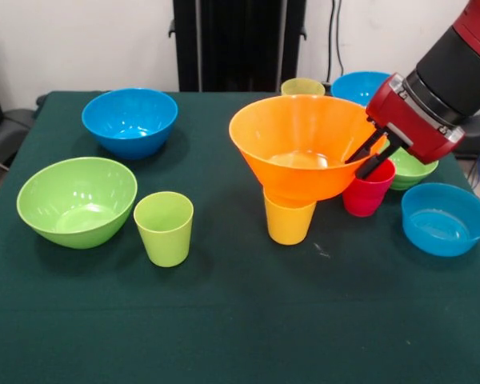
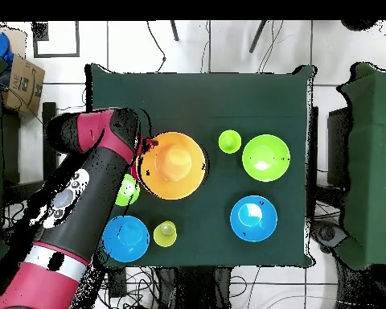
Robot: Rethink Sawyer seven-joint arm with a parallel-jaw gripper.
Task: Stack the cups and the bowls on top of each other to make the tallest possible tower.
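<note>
The biggest bowl (image 1: 300,144) sits on a cup (image 1: 289,220) mid-surface (image 1: 224,320). At nine o'clock stand another cup (image 1: 164,228) and a large bowl (image 1: 76,200); at three o'clock, a shallow bowl (image 1: 446,218).

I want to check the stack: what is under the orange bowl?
A yellow cup stands upright under the orange bowl, on the table. Its rim is covered by the bowl, so their contact cannot be seen.

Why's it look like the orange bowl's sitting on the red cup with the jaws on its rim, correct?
Not quite: in the front view the orange bowl sits on the bright yellow cup. The red cup stands beside it. The gripper is at the bowl's rim, as you say.
</note>
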